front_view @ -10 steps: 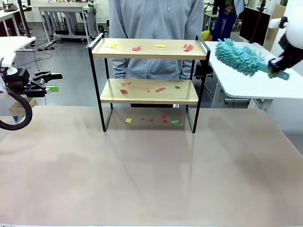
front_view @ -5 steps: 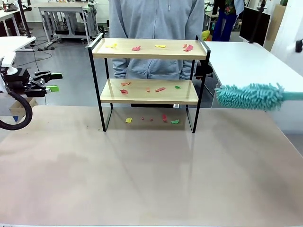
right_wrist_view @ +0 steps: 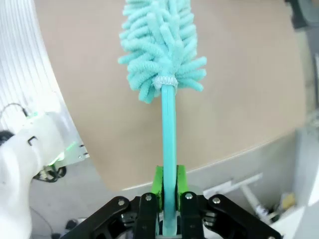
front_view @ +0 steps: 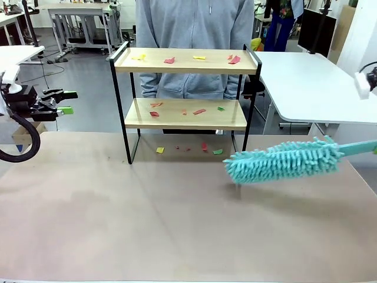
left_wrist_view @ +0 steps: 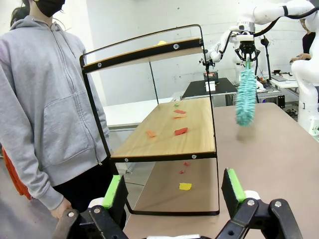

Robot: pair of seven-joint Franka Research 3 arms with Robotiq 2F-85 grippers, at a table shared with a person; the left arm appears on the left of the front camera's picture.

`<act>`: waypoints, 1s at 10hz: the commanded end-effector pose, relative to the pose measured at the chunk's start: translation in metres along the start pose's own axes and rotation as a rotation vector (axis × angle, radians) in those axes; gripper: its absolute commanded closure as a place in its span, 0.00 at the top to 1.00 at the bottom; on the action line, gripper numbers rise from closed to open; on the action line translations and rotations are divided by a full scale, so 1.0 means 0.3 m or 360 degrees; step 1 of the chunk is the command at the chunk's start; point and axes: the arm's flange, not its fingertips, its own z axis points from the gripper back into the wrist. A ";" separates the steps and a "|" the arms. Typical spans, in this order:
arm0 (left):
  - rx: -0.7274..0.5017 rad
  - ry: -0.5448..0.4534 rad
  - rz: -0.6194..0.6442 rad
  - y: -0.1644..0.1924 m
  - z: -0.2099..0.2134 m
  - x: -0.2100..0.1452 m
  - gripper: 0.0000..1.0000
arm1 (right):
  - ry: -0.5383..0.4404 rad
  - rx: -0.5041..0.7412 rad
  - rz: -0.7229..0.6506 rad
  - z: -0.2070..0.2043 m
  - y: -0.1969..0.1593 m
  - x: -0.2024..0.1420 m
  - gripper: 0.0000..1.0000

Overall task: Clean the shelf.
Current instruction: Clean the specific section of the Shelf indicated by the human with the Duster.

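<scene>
Two light wooden boards in a thin black frame make up the shelf (front_view: 184, 69), which stands toward the far side of the tan table (front_view: 177, 224). A person (front_view: 194, 23) in a grey hoodie stands directly behind the shelf.

Small coloured scraps (front_view: 169, 60) in red, yellow and green lie scattered on the shelf's top board, on its lower board and on the table between its legs.

My right gripper (right_wrist_view: 168, 181) is clamped on the thin handle of a teal duster (front_view: 283, 160), its green pads pressing the handle from both sides. The duster lies nearly level, to the right of the shelf and lower than its bottom board. Its fluffy head points toward the shelf, and the tip of the head is near the foot of the shelf's right front leg. It is low over the table, and I cannot tell whether it touches the surface.

My left gripper (front_view: 68, 102) waits well to the left of the shelf, at about the height of its lower board. Its jaws are spread wide and hold nothing.
</scene>
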 end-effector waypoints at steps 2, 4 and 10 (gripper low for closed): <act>0.0003 -0.0003 -0.0005 -0.003 0.002 0.008 1.00 | -0.0087 0.0194 0.0387 -0.024 0.022 0.080 0.13; 0.0003 -0.0003 -0.0005 -0.003 0.002 0.008 1.00 | -0.0005 0.0305 0.0551 -0.040 0.029 0.138 0.13; 0.0003 -0.0003 -0.0005 -0.003 0.002 0.008 1.00 | 0.0022 0.0341 0.0557 -0.102 0.063 0.173 0.13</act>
